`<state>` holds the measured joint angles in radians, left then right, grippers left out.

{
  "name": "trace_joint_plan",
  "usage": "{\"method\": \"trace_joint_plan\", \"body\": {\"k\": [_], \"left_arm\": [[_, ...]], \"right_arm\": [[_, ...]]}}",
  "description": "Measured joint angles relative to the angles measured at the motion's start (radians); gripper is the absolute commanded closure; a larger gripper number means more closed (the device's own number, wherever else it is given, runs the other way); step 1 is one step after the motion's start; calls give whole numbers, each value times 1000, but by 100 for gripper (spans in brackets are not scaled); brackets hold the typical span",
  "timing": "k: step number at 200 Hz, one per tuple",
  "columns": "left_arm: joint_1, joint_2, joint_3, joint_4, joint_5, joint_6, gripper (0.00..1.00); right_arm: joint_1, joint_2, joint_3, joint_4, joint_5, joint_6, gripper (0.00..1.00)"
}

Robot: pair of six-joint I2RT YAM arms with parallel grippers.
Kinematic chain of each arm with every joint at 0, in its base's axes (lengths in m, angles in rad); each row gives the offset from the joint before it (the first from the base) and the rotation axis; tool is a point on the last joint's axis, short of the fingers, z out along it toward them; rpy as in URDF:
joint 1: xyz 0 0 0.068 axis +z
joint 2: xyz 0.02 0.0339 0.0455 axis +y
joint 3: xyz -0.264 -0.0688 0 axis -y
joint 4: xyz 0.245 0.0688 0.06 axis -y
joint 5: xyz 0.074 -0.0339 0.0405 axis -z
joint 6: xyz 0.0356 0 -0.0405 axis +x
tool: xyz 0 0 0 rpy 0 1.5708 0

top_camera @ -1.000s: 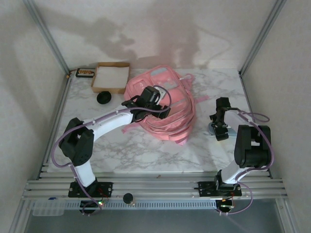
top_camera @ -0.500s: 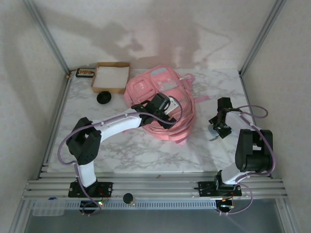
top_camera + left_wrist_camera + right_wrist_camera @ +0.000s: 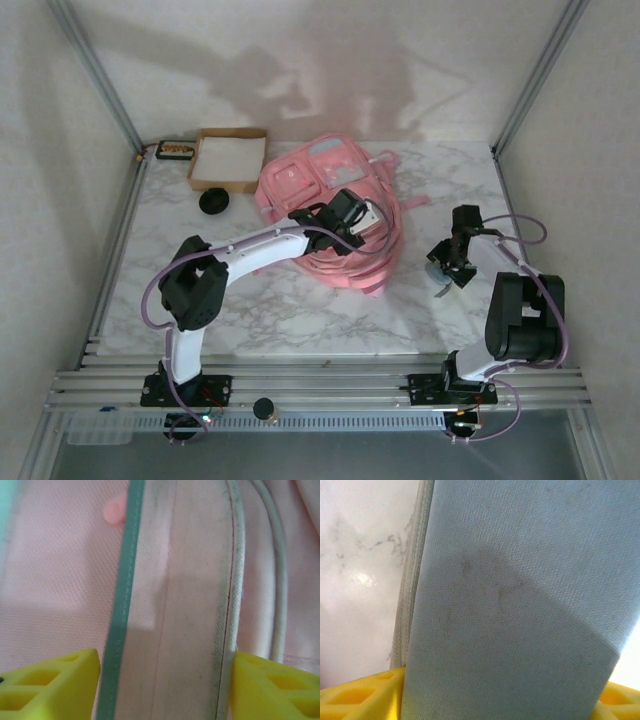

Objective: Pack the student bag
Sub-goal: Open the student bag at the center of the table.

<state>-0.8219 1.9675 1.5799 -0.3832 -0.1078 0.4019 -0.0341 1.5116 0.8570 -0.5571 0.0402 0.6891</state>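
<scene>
1. When looking from above, find the student bag on the far middle of the desk, directly beneath the left fingers and well apart from the right fingers, off to its right.
2. Read its long axis as running from far to near, with the near end leaning slightly right. Note the pocketed front facing up and the pink straps trailing off its right side.
3. From the left wrist, see the left fingers partly apart, planted either side of a grey-white band edged with green piping. Cannot tell whether pinching it or merely pressing down.
4. From the right wrist, see the right fingers clasped around a grey-blue flat item, fabric-covered and filling the gap between them, above the marbled desk.
</scene>
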Motion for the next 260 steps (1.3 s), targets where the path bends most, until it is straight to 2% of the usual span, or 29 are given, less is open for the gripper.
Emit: {"method": "trace_joint_plan", "body": {"k": [28, 62, 90, 114, 141, 158, 188, 220, 260], "left_arm": [[15, 0, 53, -34, -8, 10, 33], [43, 0, 80, -58, 8, 14, 36], [30, 1, 68, -57, 7, 16, 37], [8, 1, -5, 2, -36, 27, 61], [-11, 1, -84, 84, -98, 32, 75], [-11, 0, -86, 112, -110, 26, 100], [-9, -2, -40, 93, -135, 14, 100], [-1, -2, 54, 32, -135, -60, 100], [14, 12, 203, -76, -96, -198, 100]], "right_arm": [[-1, 0, -8, 8, -32, -18, 30], [-1, 0, -8, 18, -64, -37, 30], [-1, 0, -8, 20, -76, -50, 30], [-1, 0, -8, 21, -84, -50, 30], [-1, 0, -8, 22, -96, -55, 31], [-1, -2, -7, 22, -117, -69, 35], [0, -23, -6, 7, -146, -95, 37], [13, -123, 23, -57, -176, -130, 38], [104, -207, 171, -110, -250, -146, 37]]}}
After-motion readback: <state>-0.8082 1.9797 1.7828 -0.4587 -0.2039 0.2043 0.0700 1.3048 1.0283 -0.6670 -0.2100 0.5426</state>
